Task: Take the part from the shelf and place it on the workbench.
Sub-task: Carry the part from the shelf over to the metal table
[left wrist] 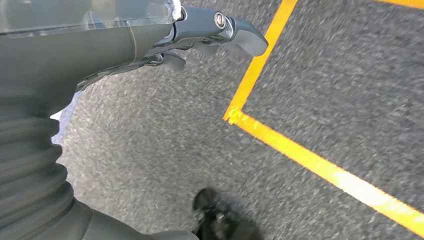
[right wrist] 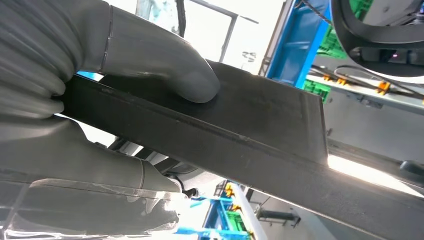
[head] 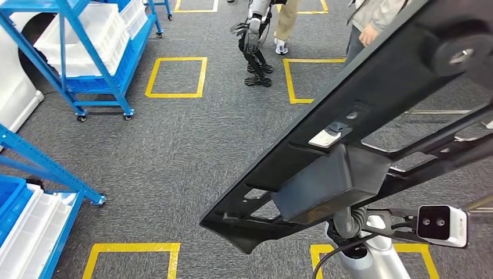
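**Right hand clamped on black part, carried above floor**

Right hand (right wrist: 100, 100) closed around the long black part (head: 349, 145), thick grey thumb (right wrist: 165, 65) pressed flat on one face, other fingers (right wrist: 100, 165) wrapped against the opposite face, the part's edge squeezed between. Seen from the head view: part held up in the air, stretching diagonally from about 6 o'clock up toward 1 o'clock, crossing the whole right side of the frame. Ribbed, with cut-outs, a box-shaped block on its underside and something white showing through a cut-out at mid-length. Well above the grey carpeted floor (head: 192, 139), touching no shelf.

Left hand (left wrist: 200, 35) hanging over the carpet beside a yellow floor line (left wrist: 310, 155), fingers gently curled, apart from one another, nothing between them.

Blue shelf rack (head: 93, 52) with white bins at 11 o'clock, on castors; another blue rack (head: 35, 168) with white trays at 8 o'clock. Yellow square outlines taped on the floor, one (head: 176, 77) at 12 o'clock. Second robot's legs (head: 256, 52) standing at 12 o'clock, a person's legs (head: 285, 23) just beside, another person (head: 366, 29) at 1 o'clock partly behind the part.
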Action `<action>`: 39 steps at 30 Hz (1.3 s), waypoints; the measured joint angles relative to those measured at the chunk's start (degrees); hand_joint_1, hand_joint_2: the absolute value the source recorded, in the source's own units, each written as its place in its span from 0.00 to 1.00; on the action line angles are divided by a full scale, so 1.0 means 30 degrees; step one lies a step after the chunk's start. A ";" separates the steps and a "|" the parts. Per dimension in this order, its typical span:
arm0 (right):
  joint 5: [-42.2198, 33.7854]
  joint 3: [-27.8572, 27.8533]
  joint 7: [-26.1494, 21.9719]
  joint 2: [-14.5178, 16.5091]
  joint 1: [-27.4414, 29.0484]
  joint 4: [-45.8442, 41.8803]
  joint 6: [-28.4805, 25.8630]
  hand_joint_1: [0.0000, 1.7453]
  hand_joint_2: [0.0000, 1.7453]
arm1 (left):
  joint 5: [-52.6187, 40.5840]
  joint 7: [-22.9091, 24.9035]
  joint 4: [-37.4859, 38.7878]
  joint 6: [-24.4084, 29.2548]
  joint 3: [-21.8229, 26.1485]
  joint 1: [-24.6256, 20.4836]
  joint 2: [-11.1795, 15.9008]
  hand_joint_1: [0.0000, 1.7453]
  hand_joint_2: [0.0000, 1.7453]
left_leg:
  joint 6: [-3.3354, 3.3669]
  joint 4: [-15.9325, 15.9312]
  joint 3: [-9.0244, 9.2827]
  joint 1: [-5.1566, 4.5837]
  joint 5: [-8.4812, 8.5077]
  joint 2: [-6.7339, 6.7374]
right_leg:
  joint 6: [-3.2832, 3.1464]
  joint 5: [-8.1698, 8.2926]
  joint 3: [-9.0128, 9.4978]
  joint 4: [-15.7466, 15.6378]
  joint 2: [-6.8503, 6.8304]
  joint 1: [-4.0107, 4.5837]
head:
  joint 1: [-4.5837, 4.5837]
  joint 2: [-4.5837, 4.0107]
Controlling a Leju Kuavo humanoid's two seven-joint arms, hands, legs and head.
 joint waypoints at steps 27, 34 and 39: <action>-0.0069 0.0239 -0.0381 -0.0038 -0.0378 0.0751 -0.0371 1.00 1.00 | -0.0074 -0.0452 0.0000 -0.0046 0.0906 -0.0063 -0.0156 0.00 1.00 | 0.0123 -0.3912 0.1717 -0.0087 0.2026 0.0799 | 0.0156 -0.0167 0.0206 -0.0041 -0.0458 0.0039 | 0.0009 -0.0002; -0.0286 0.0253 -0.0193 -0.0087 -0.0361 0.0925 -0.0463 1.00 1.00 | -0.0435 -0.0197 0.0000 -0.0073 0.0893 0.0068 -0.0244 0.00 1.00 | 0.0015 -0.0981 0.0155 0.0004 0.1471 -0.0171 | 0.0062 -0.0180 0.0240 0.0089 0.0676 0.0051 | -0.0091 0.0000; -0.0348 0.0275 -0.0004 -0.0093 -0.0359 0.0927 -0.0484 1.00 1.00 | -0.0457 -0.0124 0.0002 -0.0104 0.0880 0.0018 -0.0269 0.00 1.00 | 0.0326 -0.4541 0.1683 0.0001 0.2727 -0.0920 | 0.0499 -0.0247 -0.0024 0.0344 0.1333 0.0028 | -0.0091 0.0000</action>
